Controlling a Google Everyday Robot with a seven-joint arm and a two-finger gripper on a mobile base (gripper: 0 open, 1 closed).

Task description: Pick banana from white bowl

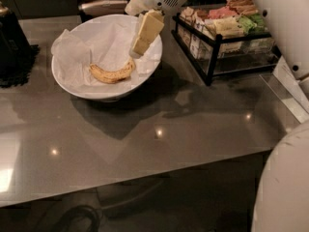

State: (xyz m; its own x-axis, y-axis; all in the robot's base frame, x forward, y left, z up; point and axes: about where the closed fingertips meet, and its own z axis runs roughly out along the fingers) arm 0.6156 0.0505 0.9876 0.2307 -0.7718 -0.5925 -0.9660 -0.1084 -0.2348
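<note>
1. On the glossy grey table [159, 144], toward its far left, stands the white bowl [145, 79]. It is lined with crumpled paper [72, 52], which probably cushions what it holds.
2. Banana [111, 74]: it lies on the paper in the near half of the bowl, with both ends curving away toward the far side. It has not been lifted.
3. Gripper [136, 50]: it hangs slanted over the bowl's right side, with its tip just beside the banana's right end. Contact cannot be confirmed. Whether the jaws are spread or pressed together cannot be told.
4. Wire rack [212, 57] of packets: it stands close to the right of the bowl. This likely explains the steep entry over the rim rather than a reach from the side.
5. Stage, as judged: the approach is nearly complete, and the grasp is not yet made.
</note>
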